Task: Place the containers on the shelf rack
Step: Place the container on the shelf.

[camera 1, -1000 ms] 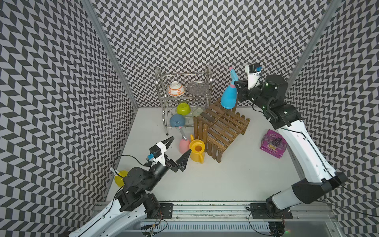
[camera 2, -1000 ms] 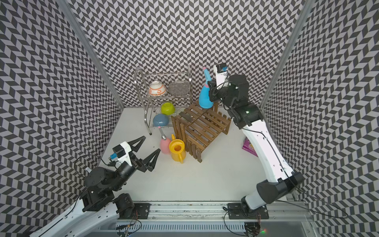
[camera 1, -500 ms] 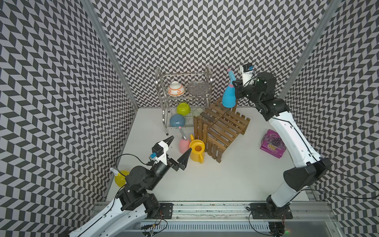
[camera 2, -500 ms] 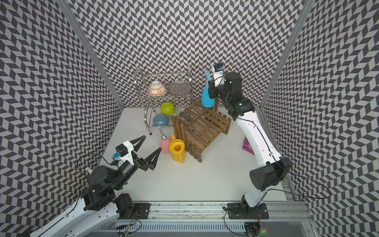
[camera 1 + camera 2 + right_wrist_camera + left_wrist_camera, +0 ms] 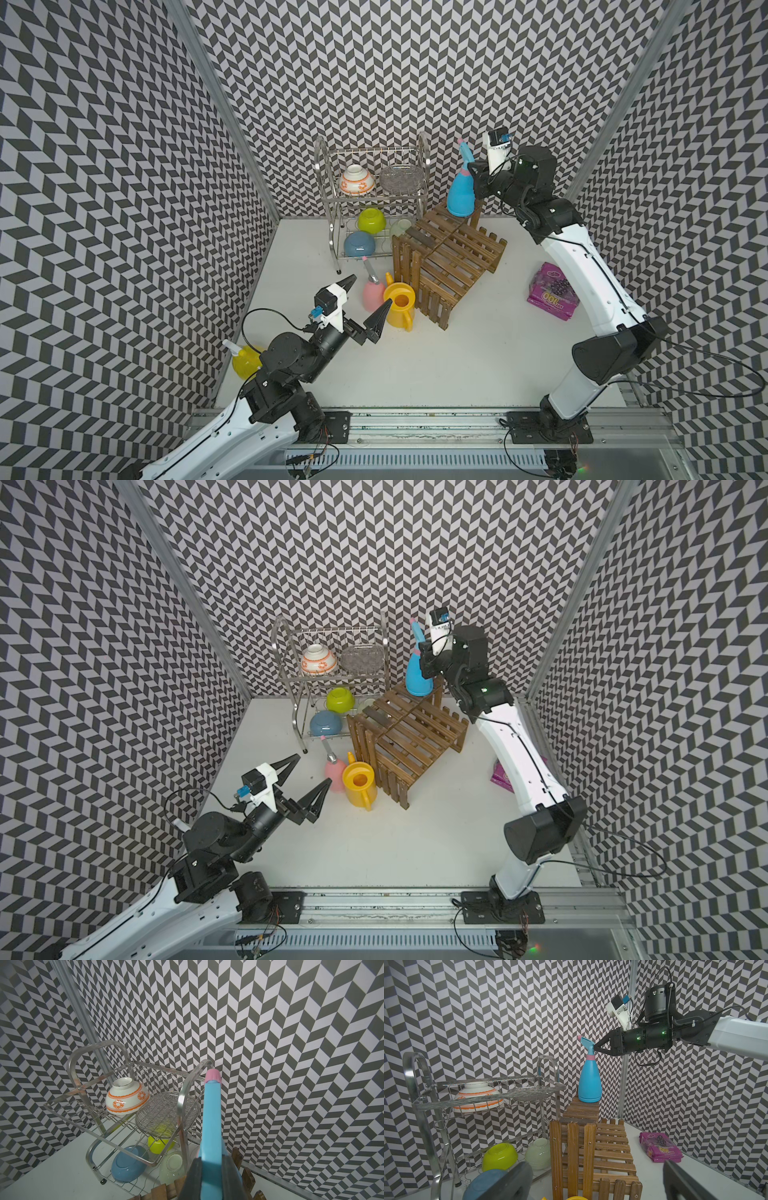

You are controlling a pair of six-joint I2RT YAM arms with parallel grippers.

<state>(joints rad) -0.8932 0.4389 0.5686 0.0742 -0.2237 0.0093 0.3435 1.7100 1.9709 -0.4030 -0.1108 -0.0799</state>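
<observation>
Because the blue spray bottle [image 5: 589, 1082] is tall and thin at the top, the right fingers [image 5: 599, 1044] come in from the side and pinch it by the skinny neck, just under the trigger head. They are closed on it. The bottle stands up straight, with its flat bottom on the highest step of the shelf rack [image 5: 596, 1147], at the back near the wall. I think it goes up there because that step is small and the bottle just fits, so the bigger low steps are free for the other things. The bottle looks like it is down on the wood, so letting go seems to be the next job. A tall bottle can tip, so a slow opening would be best.

The left fingers [image 5: 379, 318] are spread wide and hold nothing. They hang above the counter [image 5: 457, 365] and point toward the pink spray bottle [image 5: 372, 293] and the yellow watering can [image 5: 400, 305]. Those two stand close together, just beside the tall posts of the shelf rack. Neither one is between the fingers yet. The round yellow spray bottle [image 5: 245, 361] sits well apart, behind the left arm.
</observation>
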